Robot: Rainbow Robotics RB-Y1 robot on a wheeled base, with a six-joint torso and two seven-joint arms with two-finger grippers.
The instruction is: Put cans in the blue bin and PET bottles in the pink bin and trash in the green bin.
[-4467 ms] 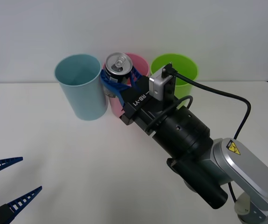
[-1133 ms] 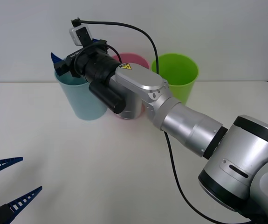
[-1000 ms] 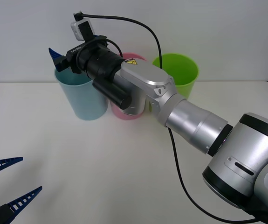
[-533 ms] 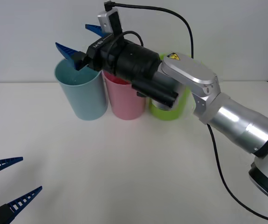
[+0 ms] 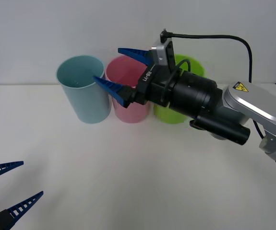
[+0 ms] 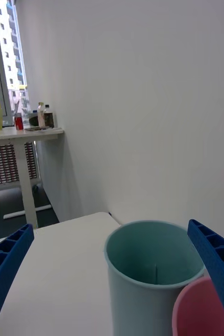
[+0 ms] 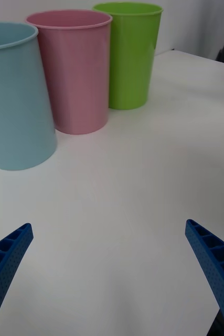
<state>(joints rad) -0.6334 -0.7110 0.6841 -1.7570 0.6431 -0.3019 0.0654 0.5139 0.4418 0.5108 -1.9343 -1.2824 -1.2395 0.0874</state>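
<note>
Bins in a row at the table's far edge: blue bin (image 5: 83,95), pink bin (image 5: 128,105), green bin (image 5: 176,112).
We hold our right gripper (image 5: 114,68) over the pink bin, fingers spread, empty; our left gripper (image 5: 7,188) waits, fingers spread, at the near left corner.

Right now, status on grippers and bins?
Right gripper open, empty, above pink bin. Left gripper open, parked low. Blue bin, green bin upright. Nothing blocking.

blue bin (image 7: 14,100) | pink bin (image 7: 72,73) | green bin (image 7: 128,55) | upright on table (image 7: 143,199)
</note>
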